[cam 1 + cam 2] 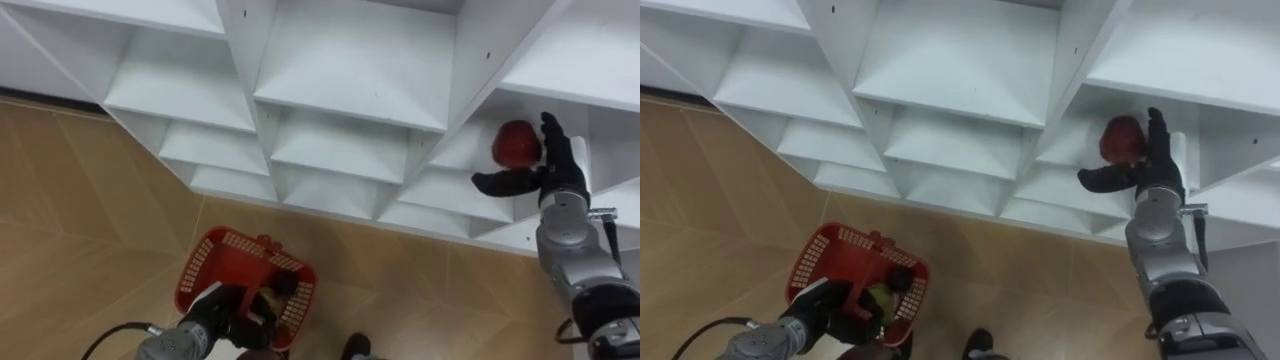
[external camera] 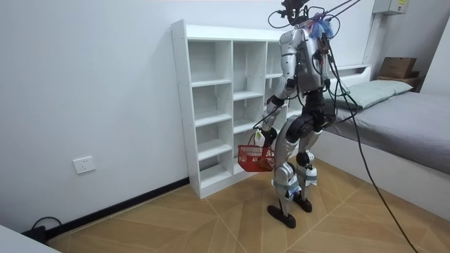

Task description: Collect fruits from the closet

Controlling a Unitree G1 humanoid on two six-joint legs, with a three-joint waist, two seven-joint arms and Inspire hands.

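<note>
Room view: robot standing at white closet (image 2: 181,98), one red basket (image 2: 254,158) hanging by knee. Eye views closer in: one red apple (image 1: 516,143) on right-side shelf, right hand (image 1: 560,165) spread open just beside it, not gripping. Left hand (image 1: 238,325) curled round basket handle.

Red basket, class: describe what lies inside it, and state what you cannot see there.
Inside the red basket lie a yellow-green fruit and a dark round thing, its kind unclear. The left hand, holding the basket from above, covers part of its floor.
</note>
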